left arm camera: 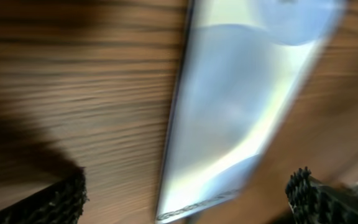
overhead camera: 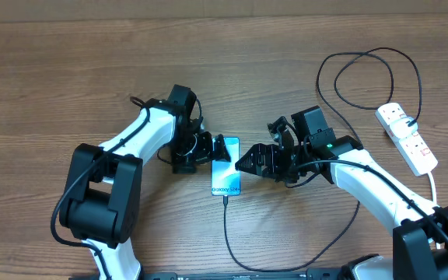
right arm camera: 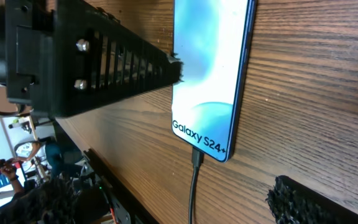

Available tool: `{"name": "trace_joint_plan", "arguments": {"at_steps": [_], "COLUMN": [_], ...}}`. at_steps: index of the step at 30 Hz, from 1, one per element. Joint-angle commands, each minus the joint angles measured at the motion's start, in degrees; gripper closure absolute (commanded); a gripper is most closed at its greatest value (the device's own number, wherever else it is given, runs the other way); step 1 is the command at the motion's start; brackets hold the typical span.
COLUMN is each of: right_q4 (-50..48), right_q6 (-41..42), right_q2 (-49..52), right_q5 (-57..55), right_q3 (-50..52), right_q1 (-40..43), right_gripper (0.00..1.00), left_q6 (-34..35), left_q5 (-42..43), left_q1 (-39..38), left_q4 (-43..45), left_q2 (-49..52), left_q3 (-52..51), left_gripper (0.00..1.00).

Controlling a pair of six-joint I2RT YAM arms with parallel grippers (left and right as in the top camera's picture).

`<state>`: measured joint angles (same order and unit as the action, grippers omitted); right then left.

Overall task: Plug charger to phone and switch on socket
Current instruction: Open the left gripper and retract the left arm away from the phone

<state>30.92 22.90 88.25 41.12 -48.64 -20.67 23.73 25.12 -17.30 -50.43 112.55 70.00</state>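
The left end effector (overhead camera: 211,149) sits at the phone's 9 o'clock side with its jaws spread wide. In its own wrist view the two fingers (left arm camera: 59,200) stand well apart, with bare wood showing between each of them and the blurred phone (overhead camera: 225,166), so it grips nothing. The right end effector (overhead camera: 247,162) is at the phone's 3 o'clock side, also fully spread and holding nothing. In its wrist view the left end effector's fingertip (right arm camera: 166,65) reaches the phone's long edge, though I cannot tell whether it touches or only overlaps it. The phone lies flat, screen up, near the middle of the bench (overhead camera: 53,62), with its dark lettering toward the 6 o'clock end. The charger (overhead camera: 225,233) has its plug tip seated in that end. Its thin black cable runs toward 6 o'clock, then sweeps round to the right and up in a loop to the socket (overhead camera: 407,138). The socket lies well apart from the phone, toward 2 o'clock near the bench's right edge. The plugging step looks finished. The socket's switches are too small to read, but neither arm is near them, so switching on most likely remains, and the right arm is the closer one.
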Motion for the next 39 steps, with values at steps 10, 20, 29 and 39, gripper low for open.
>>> {"name": "trace_joint_plan", "arguments": {"at_steps": [10,20,29,39], "right_q4": [-0.1,-0.1,-0.1,-0.2], "right_q6": [-0.2,-0.2,-0.2,-0.2], "right_q2": [-0.5,-0.5,-0.5,-0.5], "right_q5": [-1.0,-1.3,-1.4,-2.1], "right_q3": [-0.9,-0.9,-0.9,-0.9], "right_q1": [-0.3,-0.3,-0.3,-0.3], "right_gripper": [0.00,0.00,0.00,0.00], "left_q6": [3.8,4.9,7.5,12.6], "left_q5": [-37.6,-42.2,-45.8,-53.8], "left_q1": [1.2,1.3,1.2,1.3], "left_q4": [-18.6,-28.3,-30.9,-32.2], "left_q2": [8.0,5.2,-7.4,-31.9], "left_q3": [13.3,23.8,25.1,25.1], "left_gripper": [0.00,0.00,0.00,0.00]}}
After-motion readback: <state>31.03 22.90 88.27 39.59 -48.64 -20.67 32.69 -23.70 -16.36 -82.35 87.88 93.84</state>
